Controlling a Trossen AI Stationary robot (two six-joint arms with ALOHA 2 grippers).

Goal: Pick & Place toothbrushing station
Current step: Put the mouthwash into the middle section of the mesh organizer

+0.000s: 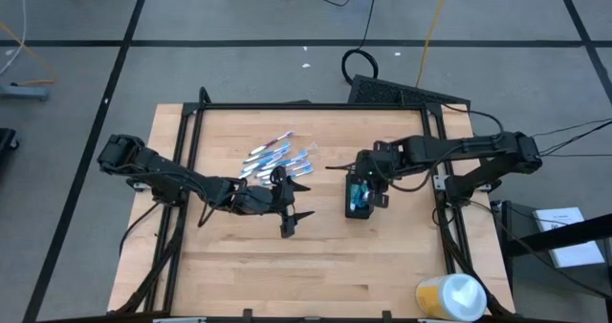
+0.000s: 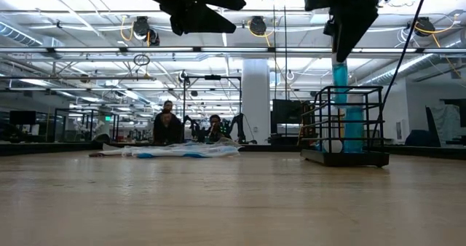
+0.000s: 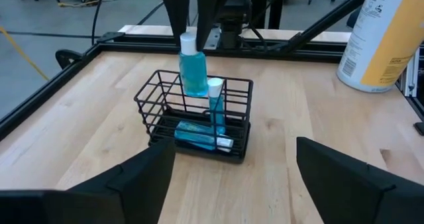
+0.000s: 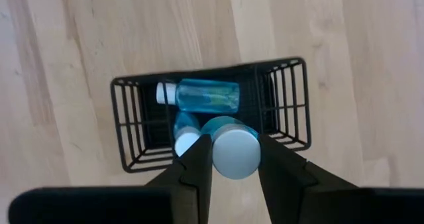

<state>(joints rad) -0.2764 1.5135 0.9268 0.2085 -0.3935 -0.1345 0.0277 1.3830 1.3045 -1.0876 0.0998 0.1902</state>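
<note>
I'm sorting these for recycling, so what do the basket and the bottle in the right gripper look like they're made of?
Basket: thin black wire, probably coated metal, with an open see-through grid and matte finish. Bottle: likely clear plastic, since blue liquid shows through it; smooth white cap, seemingly plastic. The right gripper is clamped on it.

The pale wooden table top [image 1: 316, 266] looks smooth and matt, with fine straight grain and visible plank seams. The small black wire-mesh basket [image 4: 126, 128] seems to be thin coated metal, dull rather than shiny. Inside it, the clear blue plastic bottles [image 4: 207, 95] are glossy and see-through, and the round white cap [image 4: 234, 152] on one is smooth, matt plastic. The dark gripper fingers [image 4: 192, 177] appear as matt black plastic. The yellow-and-white cylindrical container [image 3: 381, 35] has a smooth, slightly satin printed surface.
</note>
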